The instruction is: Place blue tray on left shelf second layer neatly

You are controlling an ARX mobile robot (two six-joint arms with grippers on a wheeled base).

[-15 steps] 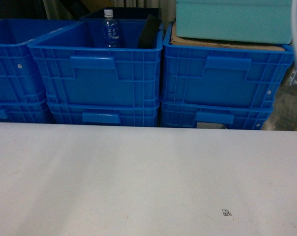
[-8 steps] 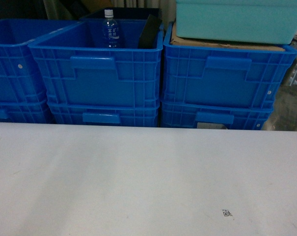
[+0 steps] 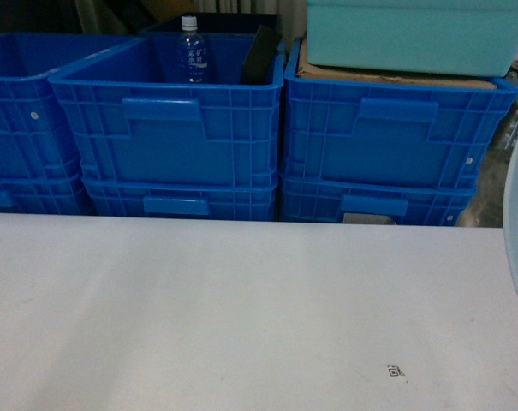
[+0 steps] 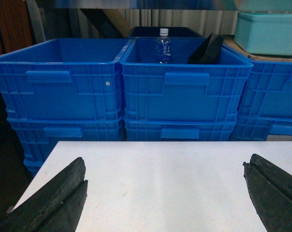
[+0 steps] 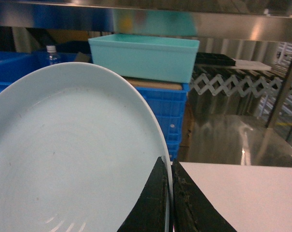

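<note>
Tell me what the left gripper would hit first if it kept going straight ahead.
Probably the middle blue crate, the one holding the bottle. The open left gripper points at it over bare white table; depth is uncertain.

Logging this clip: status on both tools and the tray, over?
Left tool open, empty, over white table. Right tool shut on blue tray rim, tray held on edge. Blue crates ahead.

A white counter (image 3: 241,317) fills the foreground, bearing a small printed code mark (image 3: 395,370). Behind it stand stacked dark-blue ribbed crates (image 3: 169,141); one holds a water bottle (image 3: 191,50), another carries a teal tub (image 3: 408,34) on cardboard. Shiny steel surfaces (image 5: 228,140) reflect light at the right.
</note>
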